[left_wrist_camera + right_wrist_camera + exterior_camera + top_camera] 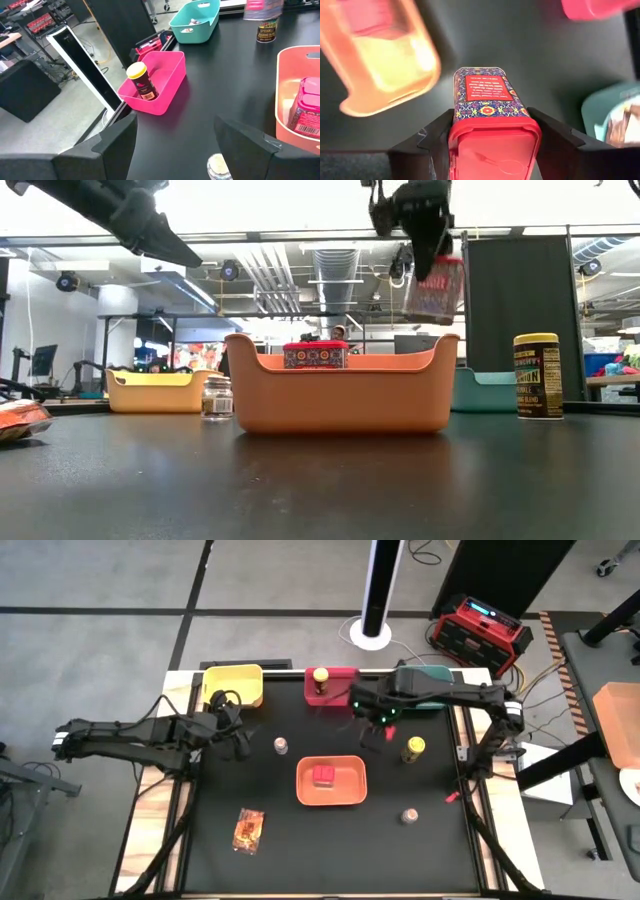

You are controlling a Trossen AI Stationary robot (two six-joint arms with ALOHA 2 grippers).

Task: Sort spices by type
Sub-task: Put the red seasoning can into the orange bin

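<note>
Black surface (300,850) | right gripper (487,145) clamping red tub (487,100) aloft, bound for orange tray (331,798) holding twin | left gripper (175,145) agape, empty.

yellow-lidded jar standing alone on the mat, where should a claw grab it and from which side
Grip the yellow-lidded jar across its dark round body just under the lid, coming straight down from above. It stands upright with open mat on all sides, so the fingers can straddle it. The right claw is nearest but already shut on a red tub; the left claw is open.
</note>
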